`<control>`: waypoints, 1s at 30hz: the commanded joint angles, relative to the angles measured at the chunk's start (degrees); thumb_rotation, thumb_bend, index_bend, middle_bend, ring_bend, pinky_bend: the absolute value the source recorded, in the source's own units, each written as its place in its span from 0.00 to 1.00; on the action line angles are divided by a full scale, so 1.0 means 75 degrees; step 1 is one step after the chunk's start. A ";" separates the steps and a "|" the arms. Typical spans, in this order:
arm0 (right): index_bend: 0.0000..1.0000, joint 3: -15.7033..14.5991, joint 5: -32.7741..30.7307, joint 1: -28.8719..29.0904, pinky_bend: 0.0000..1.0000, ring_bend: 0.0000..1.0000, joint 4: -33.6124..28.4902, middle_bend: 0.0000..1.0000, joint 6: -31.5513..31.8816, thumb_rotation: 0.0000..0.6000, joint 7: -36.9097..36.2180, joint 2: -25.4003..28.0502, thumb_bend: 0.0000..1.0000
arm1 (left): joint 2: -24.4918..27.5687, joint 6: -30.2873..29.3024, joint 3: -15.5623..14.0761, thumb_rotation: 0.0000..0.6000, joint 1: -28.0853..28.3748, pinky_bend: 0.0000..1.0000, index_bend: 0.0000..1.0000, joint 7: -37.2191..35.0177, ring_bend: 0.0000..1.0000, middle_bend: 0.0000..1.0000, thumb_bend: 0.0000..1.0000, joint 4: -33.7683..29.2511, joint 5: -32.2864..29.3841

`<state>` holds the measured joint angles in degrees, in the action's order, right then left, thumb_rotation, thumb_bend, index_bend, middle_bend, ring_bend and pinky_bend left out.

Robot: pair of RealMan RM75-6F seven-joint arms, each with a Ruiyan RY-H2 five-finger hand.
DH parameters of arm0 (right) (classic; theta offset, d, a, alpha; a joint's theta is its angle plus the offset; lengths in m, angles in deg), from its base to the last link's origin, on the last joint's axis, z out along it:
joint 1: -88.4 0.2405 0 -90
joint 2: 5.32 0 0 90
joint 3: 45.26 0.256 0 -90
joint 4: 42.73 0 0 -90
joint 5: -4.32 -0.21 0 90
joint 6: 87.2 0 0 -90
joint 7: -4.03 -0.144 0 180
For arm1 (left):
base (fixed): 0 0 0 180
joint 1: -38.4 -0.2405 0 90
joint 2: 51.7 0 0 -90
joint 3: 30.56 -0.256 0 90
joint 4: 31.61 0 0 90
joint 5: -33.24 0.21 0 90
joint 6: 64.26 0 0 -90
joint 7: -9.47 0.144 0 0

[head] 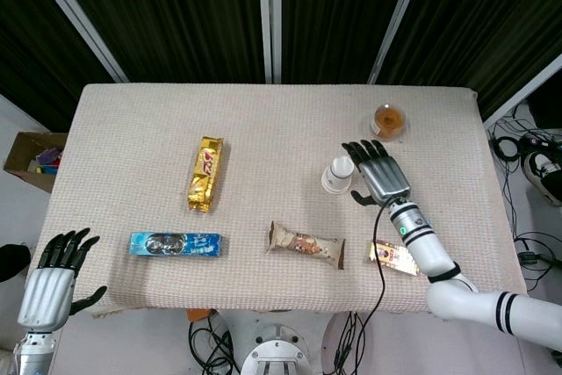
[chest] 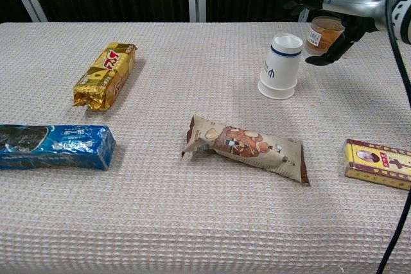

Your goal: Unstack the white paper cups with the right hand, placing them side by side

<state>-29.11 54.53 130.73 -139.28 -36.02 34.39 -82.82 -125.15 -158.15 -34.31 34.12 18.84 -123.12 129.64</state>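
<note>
The white paper cups (head: 336,175) (chest: 280,66) stand stacked upside down on the table, with a blue band and a small logo on the side. My right hand (head: 378,170) (chest: 335,14) hovers just to the right of the stack, fingers spread, holding nothing and apart from the cups. My left hand (head: 54,272) rests open off the table's front left corner; the chest view does not show it.
A small jar of amber liquid (head: 388,120) (chest: 322,34) stands behind the right hand. On the cloth-covered table (head: 263,120) lie a gold wrapper bar (head: 205,173), a blue packet (head: 175,244), a brown snack bar (head: 306,244) and a yellow-red box (head: 392,256).
</note>
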 commanded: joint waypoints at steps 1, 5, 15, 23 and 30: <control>0.05 -0.0014 -0.0773 0.0531 0.00 0.00 0.0173 0.08 -0.0142 1.00 0.0512 -0.0288 0.25 | -0.0023 0.0067 0.0010 1.00 0.0022 0.12 0.19 -0.0043 0.08 0.10 0.13 0.0039 -0.0055; 0.07 -0.0071 -0.1123 0.0721 0.00 0.00 0.0222 0.08 -0.0093 1.00 0.0554 -0.0299 0.23 | -0.0027 0.0164 0.0030 1.00 0.0060 0.12 0.19 -0.0079 0.08 0.10 0.12 0.0083 -0.0132; 0.19 -0.0157 -0.1868 0.1217 0.03 0.00 0.0467 0.10 -0.0014 1.00 0.0644 -0.0360 0.25 | -0.0055 0.0333 0.0056 1.00 0.0155 0.12 0.19 -0.0207 0.08 0.10 0.13 0.0115 -0.0211; 0.23 -0.0274 -0.2404 0.1567 0.03 0.00 0.0571 0.11 0.0039 1.00 0.0795 -0.0408 0.28 | -0.0056 0.0392 0.0046 1.00 0.0175 0.12 0.19 -0.0247 0.08 0.10 0.13 0.0152 -0.0262; 0.25 -0.0337 -0.2702 0.1710 0.03 0.00 0.0464 0.11 -0.0008 1.00 0.0655 -0.0265 0.30 | -0.0070 0.0400 0.0036 1.00 0.0157 0.12 0.19 -0.0291 0.08 0.10 0.13 0.0216 -0.0324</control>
<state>-31.57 34.32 143.48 -135.77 -36.12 39.34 -84.86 -125.68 -155.15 -34.04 35.30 16.66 -121.50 127.21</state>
